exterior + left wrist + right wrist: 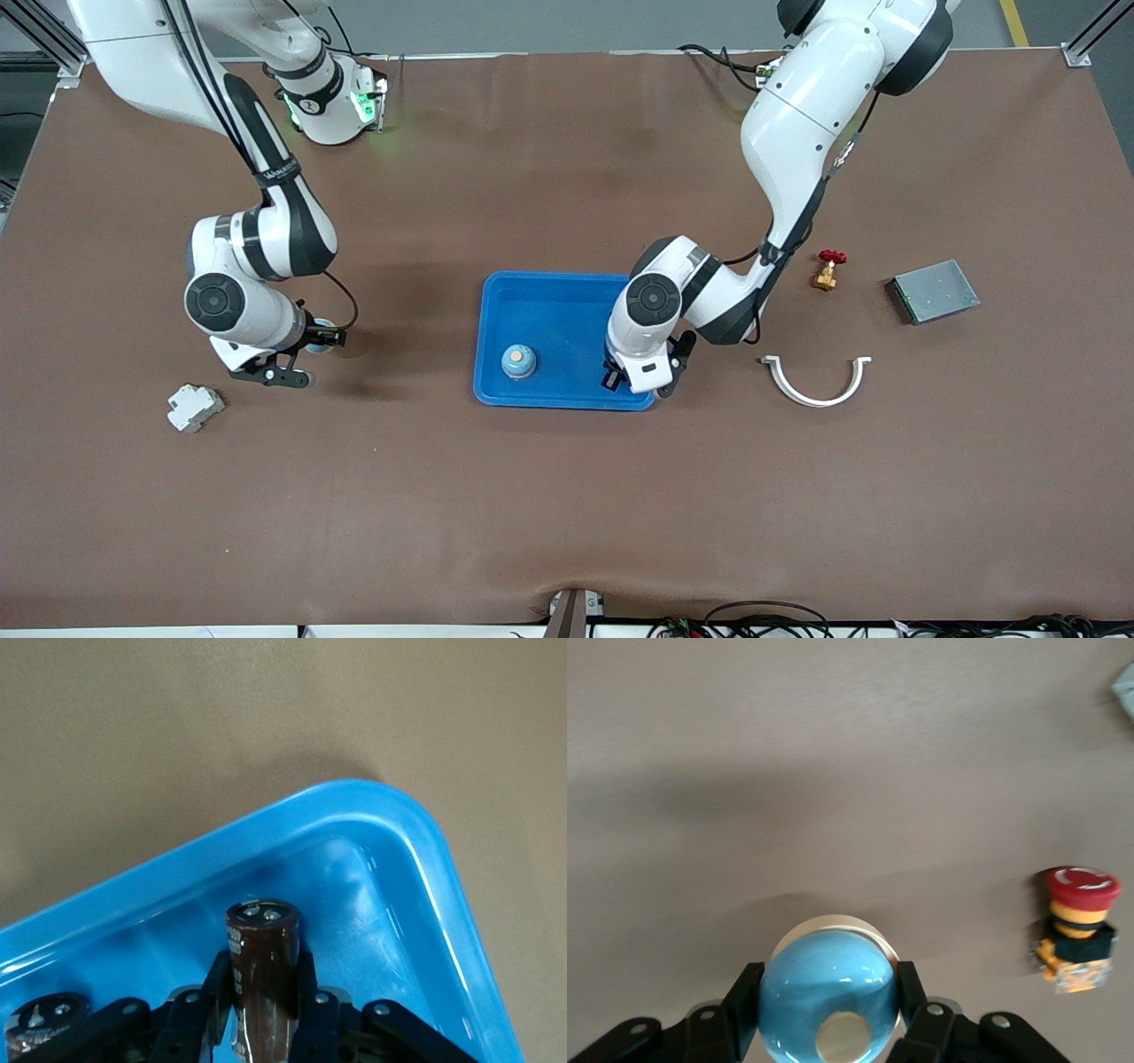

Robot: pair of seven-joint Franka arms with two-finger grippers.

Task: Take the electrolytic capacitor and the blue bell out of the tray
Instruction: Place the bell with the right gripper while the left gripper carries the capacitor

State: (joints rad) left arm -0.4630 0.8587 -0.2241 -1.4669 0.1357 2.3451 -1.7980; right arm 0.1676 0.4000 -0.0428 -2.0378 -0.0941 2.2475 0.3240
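Observation:
My left gripper point(640, 377) reaches into the blue tray point(567, 276), at the corner nearest the front camera toward the left arm's end. In the left wrist view it point(262, 962) is shut on a dark brown capacitor point(264, 921), a finger pressed on each side. Another dark cylinder point(40, 1019) shows in the tray point(416, 842) beside it. My right gripper point(314, 341) hangs over the bare mat toward the right arm's end. It point(828, 979) is shut on a glossy blue bell point(828, 992). A second blue bell point(518, 361) sits in the tray.
A white breaker point(195, 408) lies near the right gripper. A red emergency button point(1076, 930) stands on the mat in the right wrist view. Toward the left arm's end lie a red-handled brass valve point(828, 268), a grey metal box point(933, 291) and a white curved clamp point(816, 383).

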